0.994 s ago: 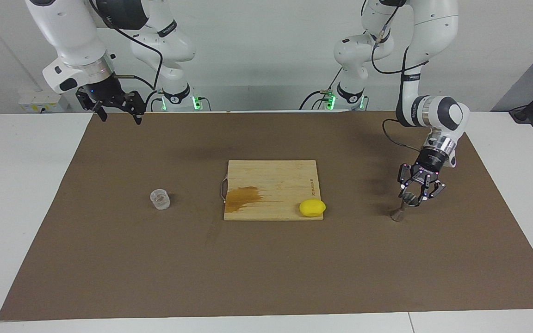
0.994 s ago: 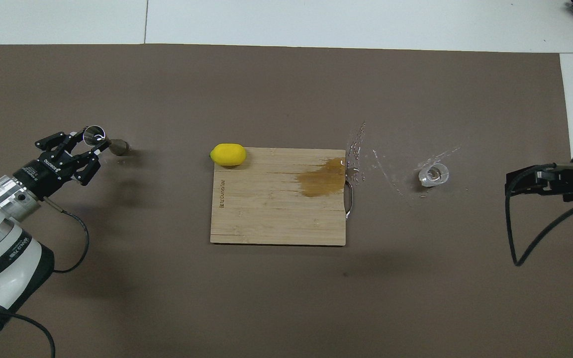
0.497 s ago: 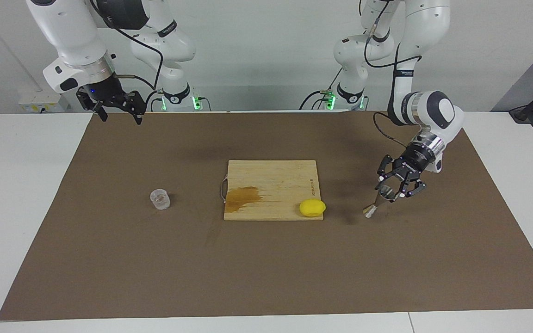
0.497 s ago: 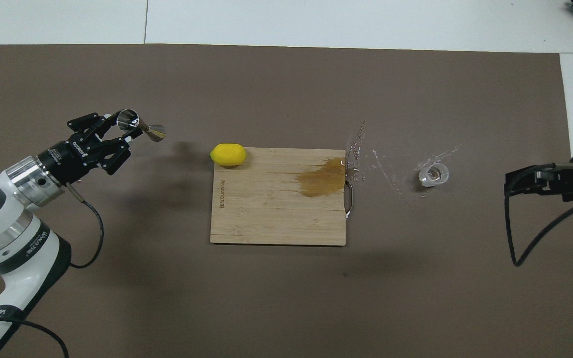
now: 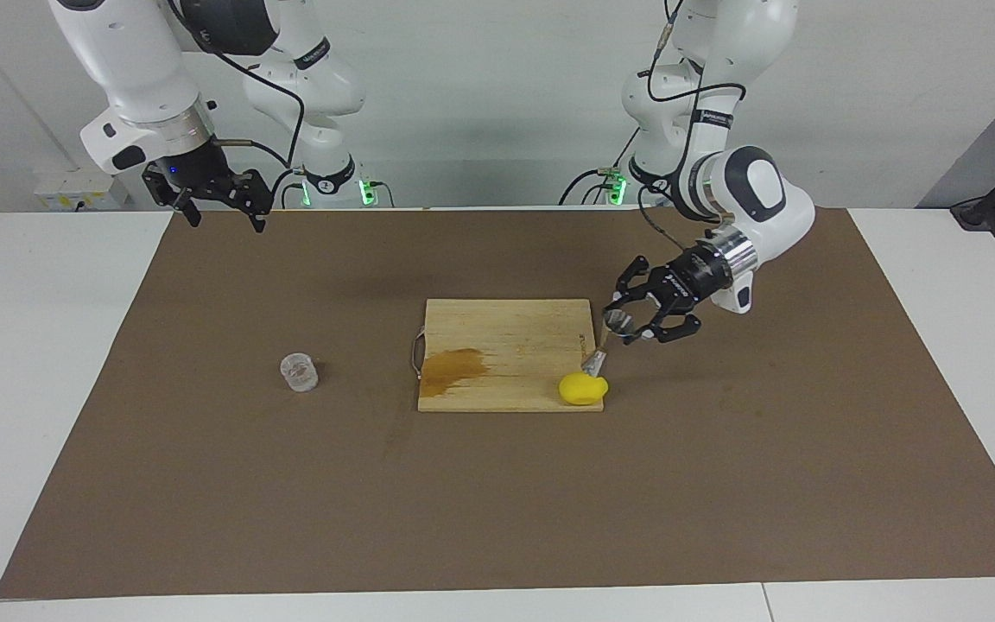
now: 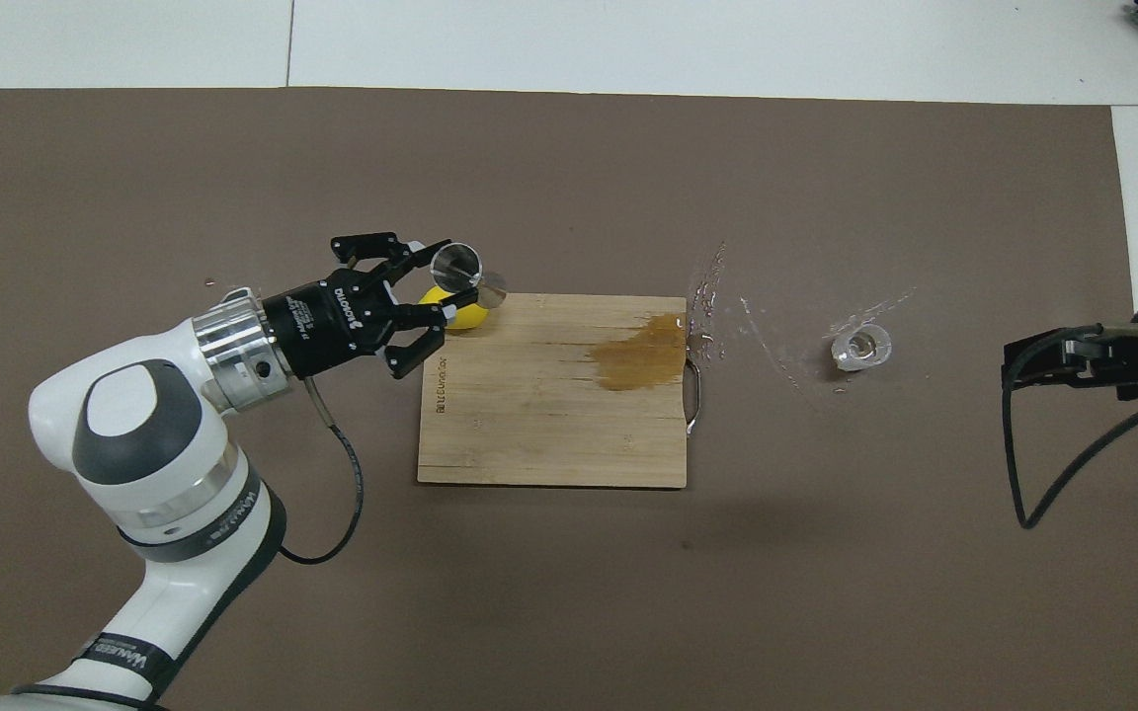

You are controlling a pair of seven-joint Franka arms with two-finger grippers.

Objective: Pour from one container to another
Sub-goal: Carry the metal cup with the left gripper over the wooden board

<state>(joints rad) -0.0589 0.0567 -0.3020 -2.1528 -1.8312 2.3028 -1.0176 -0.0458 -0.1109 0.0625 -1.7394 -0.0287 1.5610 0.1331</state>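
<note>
Our left gripper (image 5: 636,321) grasps the jigger (image 5: 604,341), tilted, mid-frame above the lemon (image 5: 583,388). The glass (image 5: 299,372) stands centre-left on the bench (image 5: 204,484). Our right gripper (image 5: 219,206) waits upper left, fingers spread. Pouring looks undone.

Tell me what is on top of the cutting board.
On the cutting board: a yellow lemon at one corner and a brown wet stain. The held jigger hangs over it.
</note>
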